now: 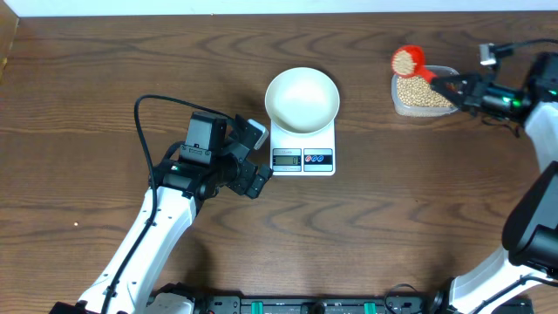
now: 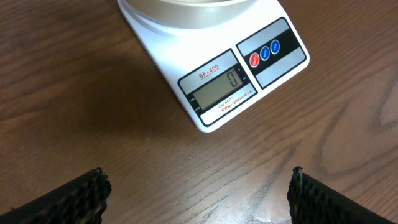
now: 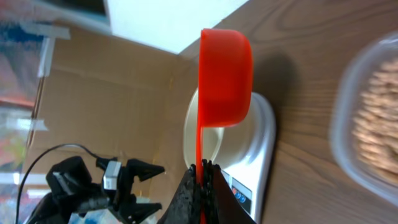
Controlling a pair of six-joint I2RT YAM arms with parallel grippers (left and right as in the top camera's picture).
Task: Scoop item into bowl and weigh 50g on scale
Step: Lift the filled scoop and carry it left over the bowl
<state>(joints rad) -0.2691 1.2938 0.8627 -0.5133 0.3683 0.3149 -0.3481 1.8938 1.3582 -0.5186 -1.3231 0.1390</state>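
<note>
Starting up close with the left gripper [image 1: 259, 157]: spread wide, grasping nothing, hovering over the table [image 1: 105, 78] just beside the near-left corner of the scale [image 1: 302, 159]. From its wrist view, only two black fingertips [image 2: 74, 199] poking in at the bottom corners, bare wood between them. Next out, that scale again, flat on the table at mid-field, display [image 2: 217, 90] reading a lone 0, red and blue buttons [image 2: 264, 53] just to its right. Sitting on the far half of the scale, the bowl [image 1: 302, 99]: white, upright, empty. Farther out on the right, well apart from the scale, the tub [image 1: 397, 103], clear plastic, carrying a bed of beans [image 1: 425, 94]. At its far-left corner, the scoop [image 1: 407, 60]: red, cup facing up, heaped with more beans, handle [image 3: 199, 143] running back toward the right. And clenched on that handle, the right gripper [image 1: 446, 85], jaws pinched tight around the thin red strip, plain to see from its own wrist view, with bowl and scale beyond the cup.
</note>
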